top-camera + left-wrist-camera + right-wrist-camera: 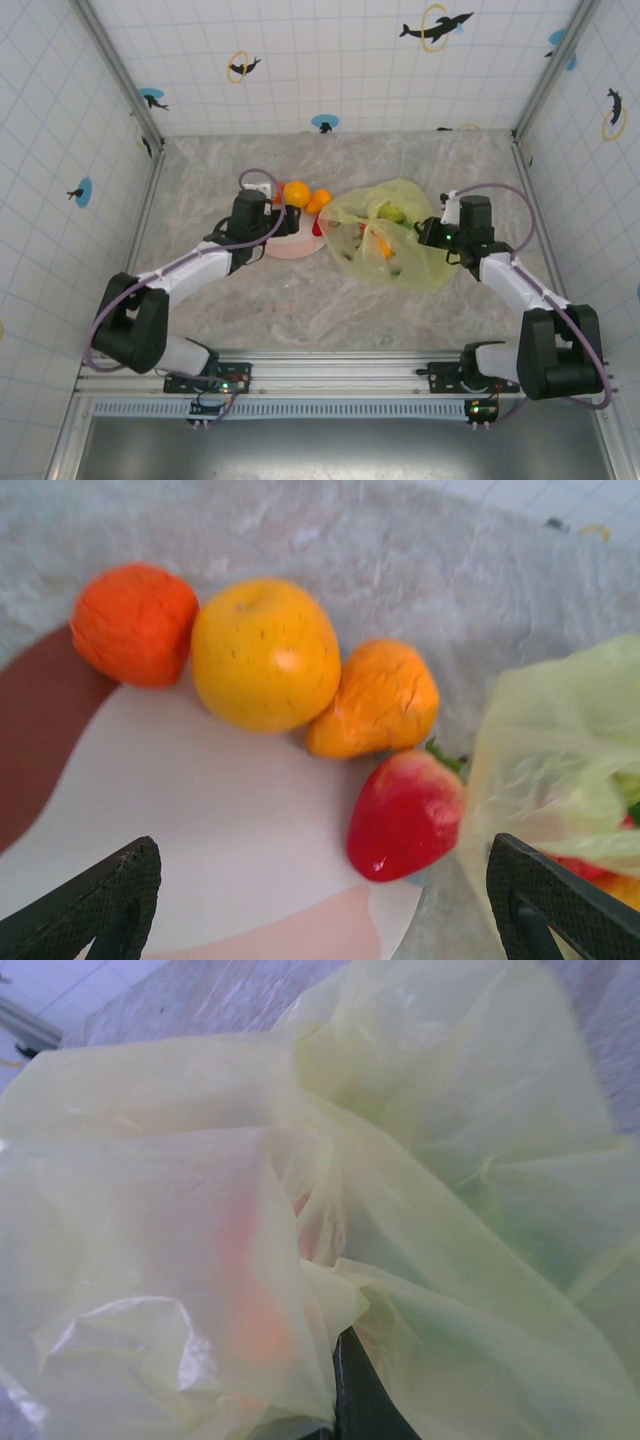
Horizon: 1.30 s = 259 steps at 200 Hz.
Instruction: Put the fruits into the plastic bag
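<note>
The left arm's fingers (110, 900) stand spread wide with nothing between them, over a flat round maroon-and-white plate (200, 820). Four toy fruits lie in a row along the plate's far rim. At the left is a rough deep-orange round fruit (135, 623), touching a smooth yellow-orange apple-shaped fruit (265, 653). That one touches a lumpy orange fruit (375, 700), and just below it, at the plate's right edge, is a glossy red strawberry (405, 815) with a green leaf cap. Just beside the strawberry begins the thin crinkly translucent yellow-green plastic bag (395, 250). It lies on the grey marbled counter (330, 300) between the two arms, right of the plate. More fruit shows through its film: a green piece near the top, an orange one in the middle and something red at the left, their shapes too blurred to name. The right arm's fingers (360, 1400) are pressed together, pinching a fold of the bag at its right edge, with film bunched around them
</note>
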{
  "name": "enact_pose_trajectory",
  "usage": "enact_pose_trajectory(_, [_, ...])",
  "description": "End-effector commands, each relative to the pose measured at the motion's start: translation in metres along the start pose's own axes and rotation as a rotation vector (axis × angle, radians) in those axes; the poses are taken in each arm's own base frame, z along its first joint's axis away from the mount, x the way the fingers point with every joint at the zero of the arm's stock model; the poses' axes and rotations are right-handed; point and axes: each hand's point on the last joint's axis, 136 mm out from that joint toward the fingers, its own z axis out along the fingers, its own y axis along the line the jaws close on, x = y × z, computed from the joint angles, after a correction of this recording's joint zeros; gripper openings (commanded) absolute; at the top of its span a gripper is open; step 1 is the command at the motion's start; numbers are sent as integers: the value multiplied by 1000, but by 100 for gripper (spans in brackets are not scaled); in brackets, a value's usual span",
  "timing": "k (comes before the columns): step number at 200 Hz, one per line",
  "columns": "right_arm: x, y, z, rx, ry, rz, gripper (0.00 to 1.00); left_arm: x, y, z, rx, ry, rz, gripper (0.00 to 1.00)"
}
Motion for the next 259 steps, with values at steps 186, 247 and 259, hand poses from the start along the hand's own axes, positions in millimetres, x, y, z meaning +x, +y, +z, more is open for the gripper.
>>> enact_pose_trajectory(186, [-34, -31, -36, 55, -125, 59, 0, 67, -52, 90, 100, 243, 381, 86])
enact_pose_trajectory(247, [-29, -33, -34, 51, -117, 66, 0, 58, -60, 116, 102, 249, 400, 80])
enact_pose_trajectory(259, [-28, -33, -34, 51, -116, 66, 0, 58, -61, 119, 104, 250, 400, 79])
